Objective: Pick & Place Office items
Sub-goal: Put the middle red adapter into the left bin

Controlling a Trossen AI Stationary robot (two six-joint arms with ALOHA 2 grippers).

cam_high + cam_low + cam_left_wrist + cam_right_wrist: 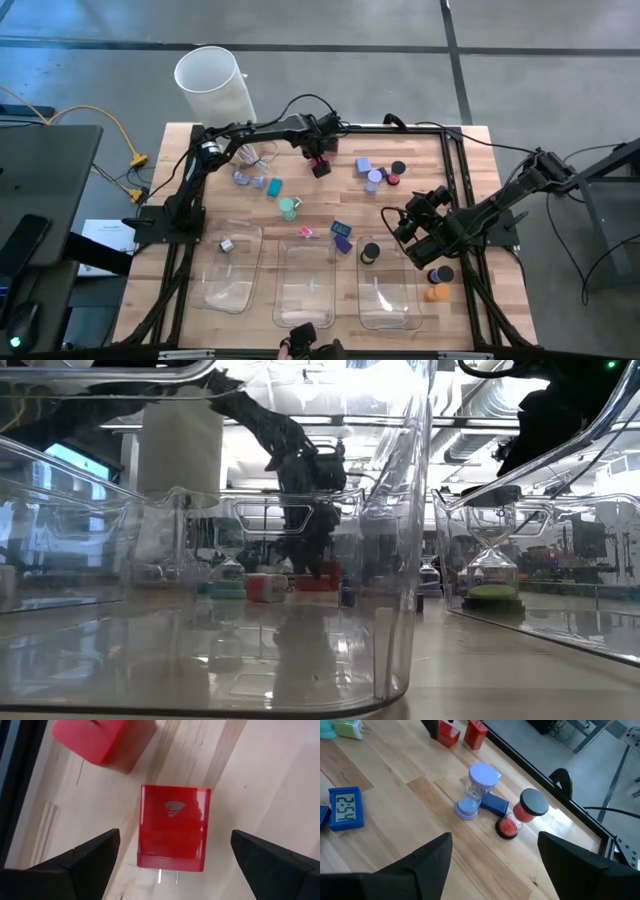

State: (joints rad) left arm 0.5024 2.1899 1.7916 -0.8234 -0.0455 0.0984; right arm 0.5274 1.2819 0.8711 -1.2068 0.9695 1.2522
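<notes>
Two dark jointed arms, black cables trailing, each gripper ending in wedge-shaped black fingers [85,862].

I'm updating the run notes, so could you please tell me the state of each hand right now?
Left hand: open, empty, fingers either side of a red plastic plug-in charger block.
Right hand: open, empty, above the wooden table.

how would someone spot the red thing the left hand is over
Look at the table's far edge, where the left hand hangs open. The red charger lies flat between its fingers. Unlike the plain red block beside it, it has two metal prongs and a pale logo.
</notes>
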